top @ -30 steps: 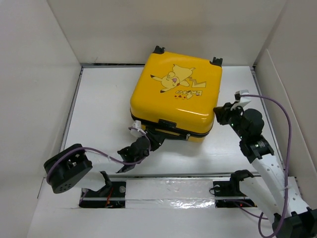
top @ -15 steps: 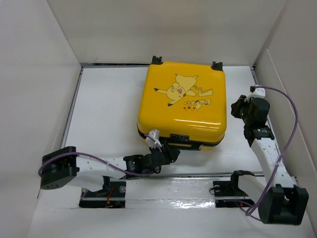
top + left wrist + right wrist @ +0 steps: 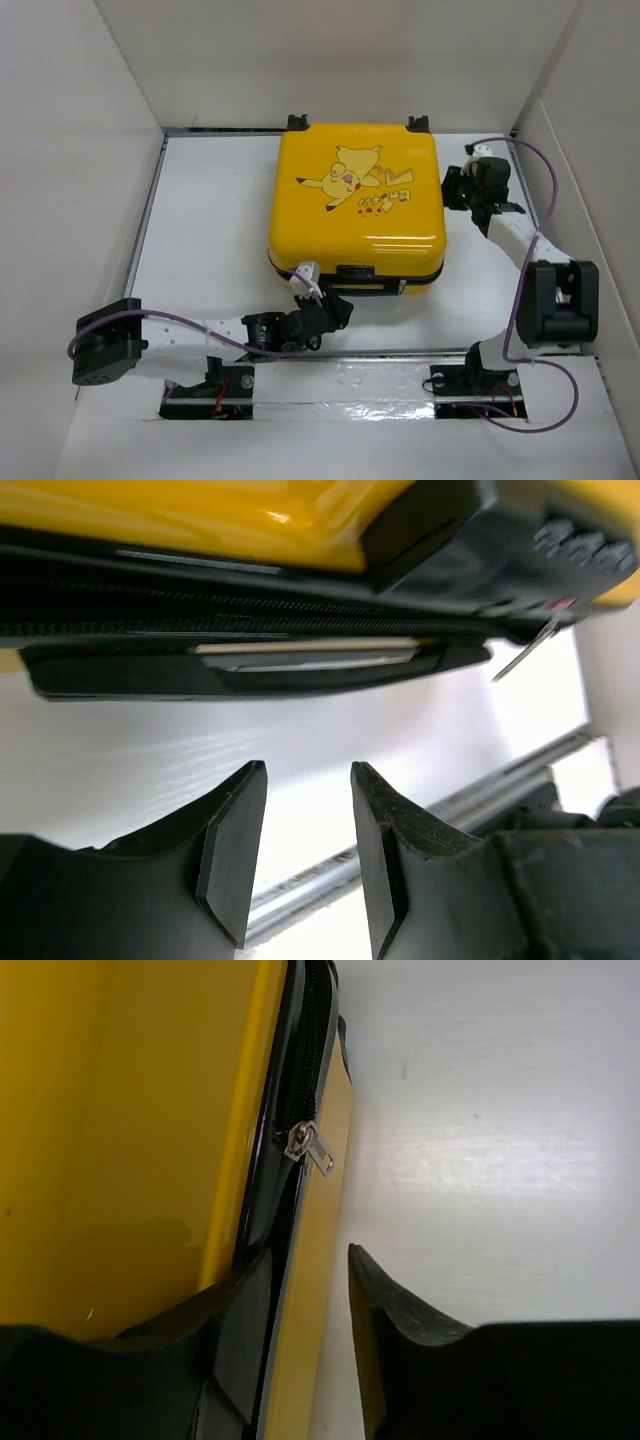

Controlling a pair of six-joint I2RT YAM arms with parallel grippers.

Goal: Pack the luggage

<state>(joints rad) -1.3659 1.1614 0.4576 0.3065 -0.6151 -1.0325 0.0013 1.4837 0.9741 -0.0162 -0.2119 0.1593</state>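
Note:
The luggage [image 3: 355, 200] is a yellow hard-shell case with a cartoon print, lying flat and closed at the back middle of the white table. Its black wheels [image 3: 298, 122] point away from me. My left gripper [image 3: 340, 308] sits low at the case's near side, open and holding nothing, just below the black carry handle [image 3: 250, 670] in the left wrist view [image 3: 308, 770]. My right gripper [image 3: 450, 188] is at the case's right side. In the right wrist view it [image 3: 308, 1255] stands open astride the lower shell edge, with the metal zipper pull [image 3: 310, 1148] just ahead on the black zipper seam.
White walls [image 3: 60, 200] close in the table on the left, back and right. A metal rail [image 3: 340, 370] runs along the near edge between the two arm bases. The purple cable [image 3: 530, 165] loops above the right arm.
The luggage has turned and now lies square. My right gripper has moved down and back along its right side and opened wider. The left gripper has followed the near side and opened.

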